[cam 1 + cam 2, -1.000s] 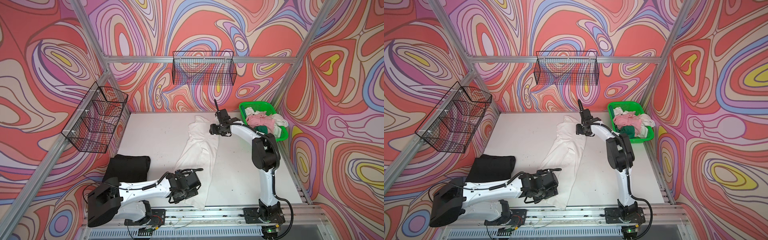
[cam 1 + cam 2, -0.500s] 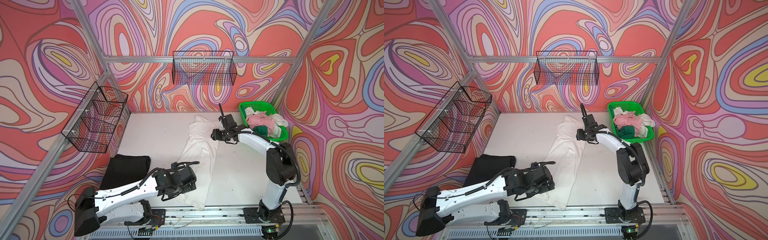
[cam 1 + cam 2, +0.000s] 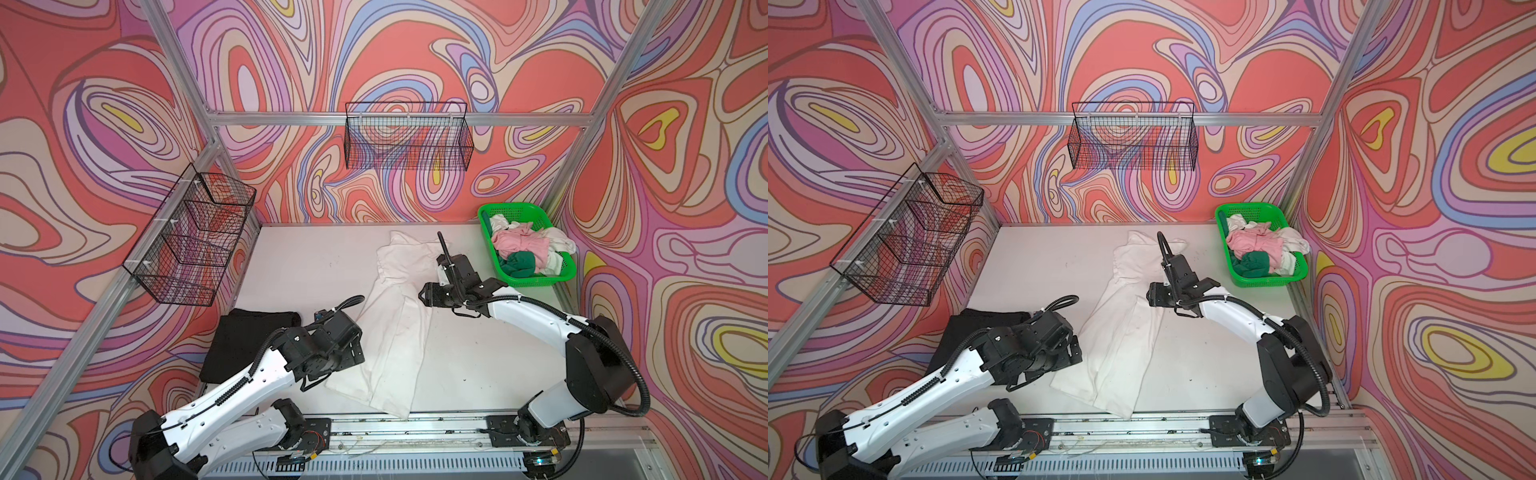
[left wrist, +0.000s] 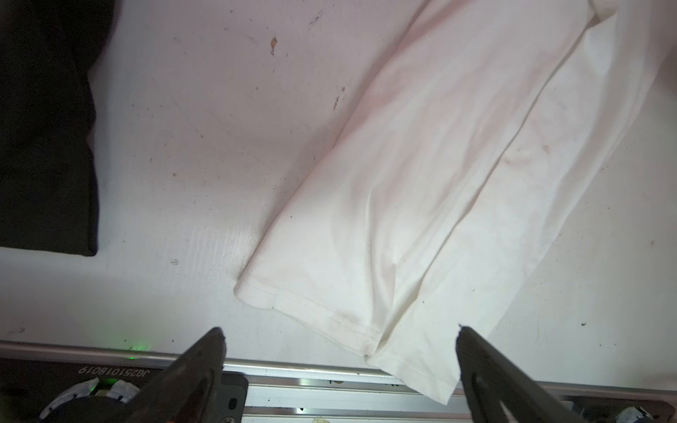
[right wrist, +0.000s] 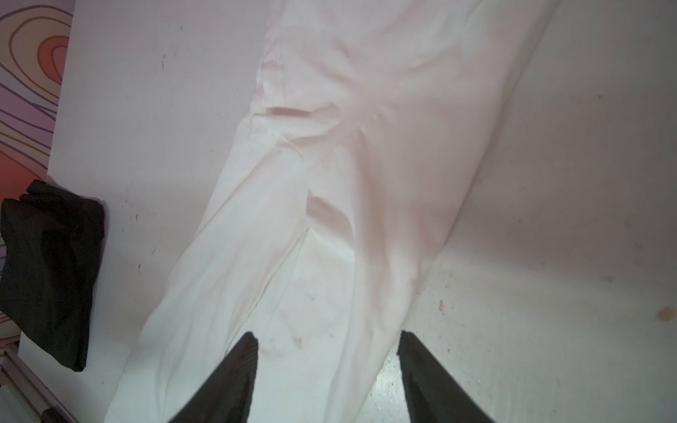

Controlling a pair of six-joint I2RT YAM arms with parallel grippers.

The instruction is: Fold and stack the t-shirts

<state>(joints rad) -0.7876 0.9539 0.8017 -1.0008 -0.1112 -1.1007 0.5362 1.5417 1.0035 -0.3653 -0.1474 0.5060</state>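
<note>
Two pairs stand released, gripping nothing: left fingers (image 4: 199,370) frame the hem of the off-white t-shirt (image 4: 421,183), right fingers (image 5: 234,373) its middle.

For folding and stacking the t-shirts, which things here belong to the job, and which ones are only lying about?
Belong to the job: off-white t-shirt; black t-shirt; pink shirt, white shirt and dark green shirt, heaped in the green basket.
Only lying about: the green basket itself; back-wall wire basket; side-wall wire basket.

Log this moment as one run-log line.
off-white t-shirt: folded lengthwise, flat | left gripper: open, empty, near hem | right gripper: open, empty, over shirt | black t-shirt: folded, lying left
</note>
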